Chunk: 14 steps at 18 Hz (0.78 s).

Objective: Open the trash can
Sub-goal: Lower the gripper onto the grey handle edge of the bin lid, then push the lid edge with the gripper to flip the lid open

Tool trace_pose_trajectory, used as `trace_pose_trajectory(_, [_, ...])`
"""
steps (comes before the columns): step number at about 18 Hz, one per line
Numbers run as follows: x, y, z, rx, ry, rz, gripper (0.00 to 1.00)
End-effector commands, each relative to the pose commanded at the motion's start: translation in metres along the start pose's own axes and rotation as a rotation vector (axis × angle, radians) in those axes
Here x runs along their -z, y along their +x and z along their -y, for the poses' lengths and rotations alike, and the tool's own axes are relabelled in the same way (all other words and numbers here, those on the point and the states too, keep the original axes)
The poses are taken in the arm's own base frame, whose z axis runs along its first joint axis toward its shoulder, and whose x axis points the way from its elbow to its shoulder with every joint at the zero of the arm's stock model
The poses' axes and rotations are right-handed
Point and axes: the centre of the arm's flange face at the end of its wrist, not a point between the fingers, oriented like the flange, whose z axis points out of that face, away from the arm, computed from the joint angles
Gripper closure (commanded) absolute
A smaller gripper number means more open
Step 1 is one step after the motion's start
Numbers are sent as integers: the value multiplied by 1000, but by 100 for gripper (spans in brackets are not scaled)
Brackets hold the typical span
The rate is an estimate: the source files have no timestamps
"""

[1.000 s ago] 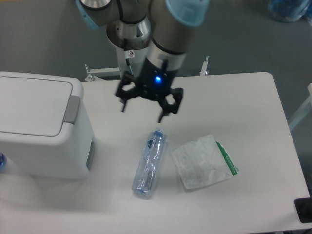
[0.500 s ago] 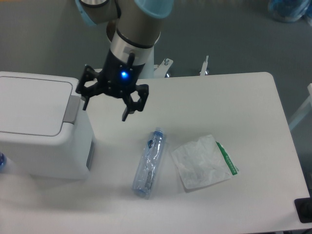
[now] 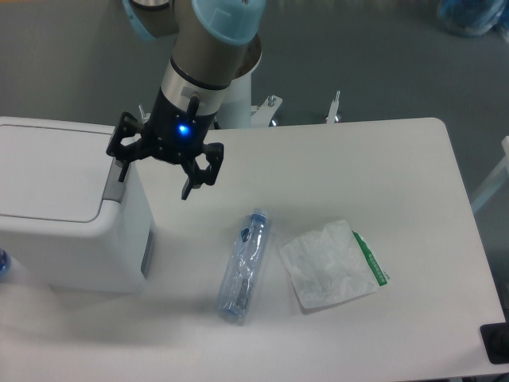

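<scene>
The trash can (image 3: 64, 207) stands at the left edge of the table (image 3: 382, 159), and part of it goes out of the picture on the left. Its flat white lid (image 3: 48, 171) is down, closed. The grey tab (image 3: 117, 175) is on the right side of the lid.

The gripper (image 3: 153, 173) hangs over the right edge of the trash can, with its two black fingers spread apart and nothing between them. The left finger (image 3: 123, 159) is over the grey tab; I cannot tell if it touches it. The right finger (image 3: 193, 177) is over the bare table, just beside the can. A blue light shines on the body of the gripper.

Near the middle of the table lies a clear plastic bottle (image 3: 244, 267) on its side, with its cap toward the far side. Just to the right of it lies a crumpled clear bag (image 3: 328, 265) with a green strip on its right edge.
</scene>
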Motion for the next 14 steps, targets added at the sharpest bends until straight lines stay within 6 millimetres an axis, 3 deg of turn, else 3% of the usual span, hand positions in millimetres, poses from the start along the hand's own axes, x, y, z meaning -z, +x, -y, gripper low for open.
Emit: trace_pose_trajectory(14, [-6,1,-3,2,5,15,0])
